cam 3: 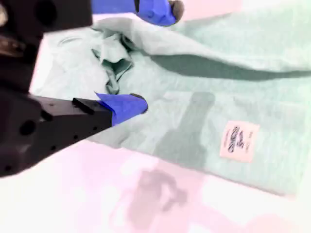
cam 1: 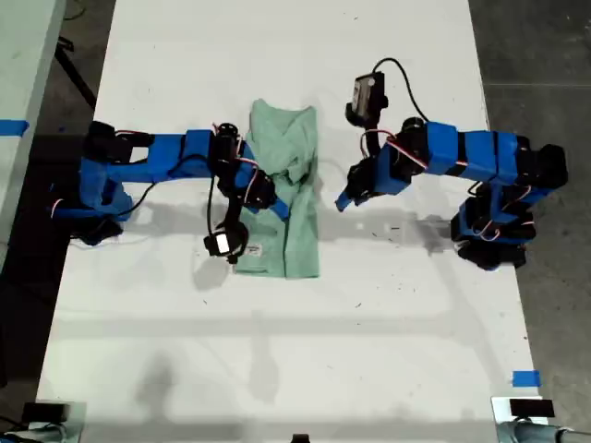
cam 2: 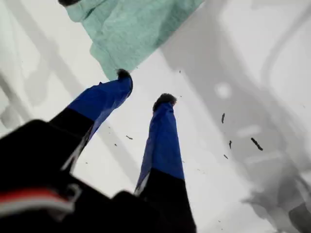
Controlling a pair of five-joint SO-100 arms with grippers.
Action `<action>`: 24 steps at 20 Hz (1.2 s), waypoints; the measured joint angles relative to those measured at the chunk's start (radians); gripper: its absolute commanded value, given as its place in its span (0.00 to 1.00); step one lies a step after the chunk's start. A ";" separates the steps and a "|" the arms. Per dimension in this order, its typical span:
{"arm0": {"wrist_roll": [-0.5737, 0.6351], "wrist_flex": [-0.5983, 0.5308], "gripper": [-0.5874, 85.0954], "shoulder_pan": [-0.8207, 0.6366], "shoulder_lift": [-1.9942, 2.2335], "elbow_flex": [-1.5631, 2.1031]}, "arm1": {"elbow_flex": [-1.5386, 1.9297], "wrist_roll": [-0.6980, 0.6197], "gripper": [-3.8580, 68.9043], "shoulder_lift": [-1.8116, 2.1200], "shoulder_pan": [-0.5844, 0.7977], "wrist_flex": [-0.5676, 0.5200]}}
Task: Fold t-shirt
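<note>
lying near the middle of a white bench [cam 1: 416, 351], the t-shirt [cam 1: 297, 231] is a narrow pale green strip, partly folded lengthwise, with cloth bunched toward its far end and a small label [cam 3: 238, 141] showing near the hem. my second hand [cam 3: 158, 58] hovers over the bunched cloth, on the arm reaching in from the exterior view's left; its fingers are spread and hold nothing. my first hand [cam 2: 143, 87] hangs just beside the shirt's edge, on the arm from the exterior view's right, also released and empty above bare bench. judging from this, the risk is a pinch on the rumpled part catching only one layer, so that the fold drags open or skews when lifted.
</note>
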 measured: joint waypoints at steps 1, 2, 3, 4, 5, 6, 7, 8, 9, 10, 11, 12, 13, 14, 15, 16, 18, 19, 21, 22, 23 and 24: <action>0.003 0.018 0.35 -0.005 0.069 0.046 | 0.008 -0.002 0.25 0.008 0.000 0.000; 0.003 0.023 0.34 -0.005 0.149 0.109 | 0.021 -0.002 0.25 0.028 0.000 0.000; 0.003 0.023 0.34 -0.005 0.233 0.176 | 0.032 -0.002 0.25 0.048 0.000 0.000; 0.003 0.023 0.34 -0.005 0.314 0.253 | 0.041 -0.003 0.23 0.067 -0.002 0.000; 0.002 0.023 0.34 -0.005 0.390 0.327 | 0.043 -0.003 0.22 0.080 -0.011 0.000; -0.005 0.023 0.34 0.012 0.451 0.399 | 0.043 -0.003 0.20 0.087 -0.028 0.000; -0.025 0.023 0.34 0.049 0.492 0.448 | 0.043 -0.003 0.20 0.091 -0.046 -0.002; -0.048 0.023 0.34 0.092 0.509 0.469 | 0.043 -0.003 0.20 0.091 -0.069 -0.008; -0.081 0.023 0.34 0.144 0.517 0.472 | 0.043 0.003 0.20 0.091 -0.092 -0.012; -0.110 0.023 0.34 0.201 0.522 0.474 | 0.043 0.012 0.20 0.087 -0.112 -0.015; -0.135 0.023 0.34 0.247 0.523 0.474 | 0.032 0.018 0.20 0.063 -0.133 -0.018; -0.158 0.023 0.34 0.282 0.525 0.474 | 0.006 0.018 0.26 0.018 -0.153 -0.018; -0.176 0.023 0.34 0.302 0.525 0.474 | -0.026 0.018 0.31 -0.028 -0.170 -0.018; -0.186 0.023 0.34 0.313 0.525 0.474 | -0.066 0.018 0.33 -0.069 -0.184 -0.018; -0.189 0.023 0.34 0.316 0.525 0.474 | -0.104 0.018 0.36 -0.115 -0.193 -0.018; -0.192 0.023 0.34 0.316 0.525 0.474 | -0.146 0.015 0.38 -0.163 -0.199 -0.018; -0.193 0.005 0.34 0.314 0.503 0.474 | -0.199 0.015 0.40 -0.224 -0.204 -0.018; -0.193 -0.021 0.34 0.314 0.472 0.474 | -0.218 0.011 0.42 -0.247 -0.204 -0.018; -0.193 -0.067 0.35 0.314 0.403 0.474 | -0.253 0.003 0.43 -0.314 -0.207 -0.018; -0.193 -0.086 0.35 0.314 0.367 0.476 | -0.261 0.003 0.43 -0.345 -0.212 -0.025; -0.193 -0.107 0.35 0.314 0.333 0.476 | -0.272 0.003 0.43 -0.379 -0.215 -0.032; -0.193 -0.127 0.35 0.313 0.301 0.476 | -0.282 0.003 0.43 -0.411 -0.218 -0.046</action>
